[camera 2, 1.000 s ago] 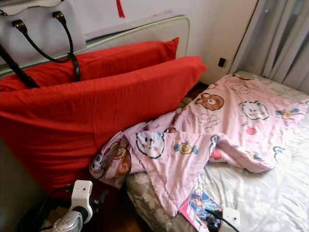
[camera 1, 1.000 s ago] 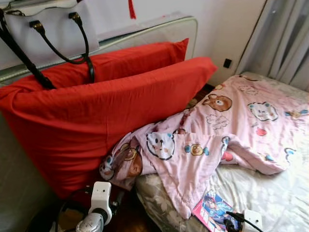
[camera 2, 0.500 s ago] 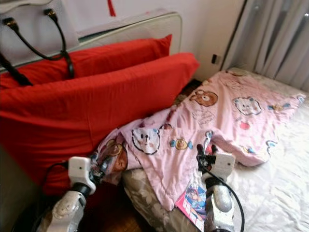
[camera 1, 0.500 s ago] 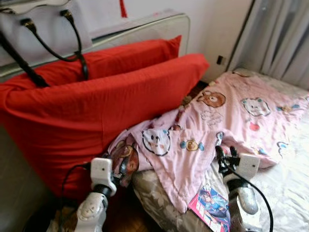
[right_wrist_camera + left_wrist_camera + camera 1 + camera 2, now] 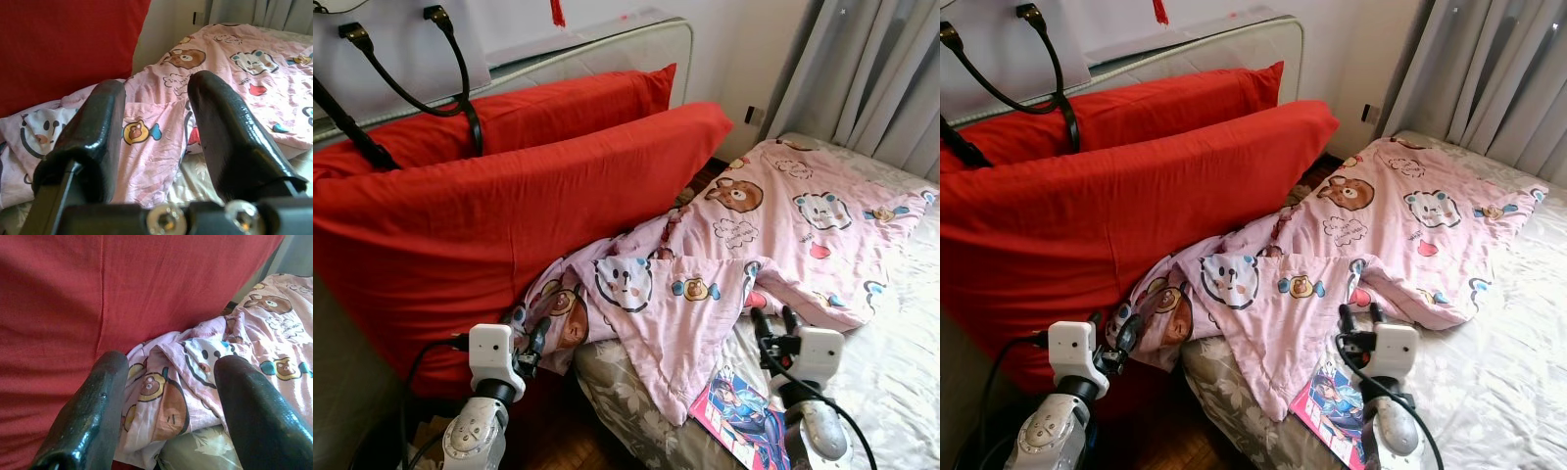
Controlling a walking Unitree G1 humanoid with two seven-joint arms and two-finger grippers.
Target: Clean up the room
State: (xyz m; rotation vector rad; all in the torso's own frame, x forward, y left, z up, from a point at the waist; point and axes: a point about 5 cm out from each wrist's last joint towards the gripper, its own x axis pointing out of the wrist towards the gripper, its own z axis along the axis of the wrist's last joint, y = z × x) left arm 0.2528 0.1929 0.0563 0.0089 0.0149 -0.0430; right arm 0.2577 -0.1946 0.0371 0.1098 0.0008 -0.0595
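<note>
**Both grippers raised toward a rumpled pink quilt on the bed**

A thin pink cotton quilt printed with cartoon bears and cats (image 5: 773, 230) lies crumpled across the bed with the pale grey floral sheet (image 5: 891, 382). One bunched corner spills off the bed's edge and presses against the nearer of two large red fabric pillows (image 5: 509, 225), which stand on edge, leaning against a pale grey padded headboard (image 5: 607, 54). A white handbag with black strap handles (image 5: 401, 49) rests on top of the headboard, behind the pillows, its handles drooping down over the red cloth.

The left gripper (image 5: 534, 341) sits low beside the hanging corner of the quilt, close to the red pillow; its jaws are spread apart with nothing between them, and its wrist view looks past the two black fingers (image 5: 93, 416) at the bunched quilt and the pillow behind it. The right gripper (image 5: 773, 321) hovers over the bed just at the quilt's near edge, jaws likewise released and empty. Just beside the right arm, a colourful glossy magazine with a cartoon cover (image 5: 736, 416) lies on the sheet near the bed's edge, partly tucked under the quilt's lowest fold. Grey pleated curtains (image 5: 871, 69) hang behind the far side of the bed.
</note>
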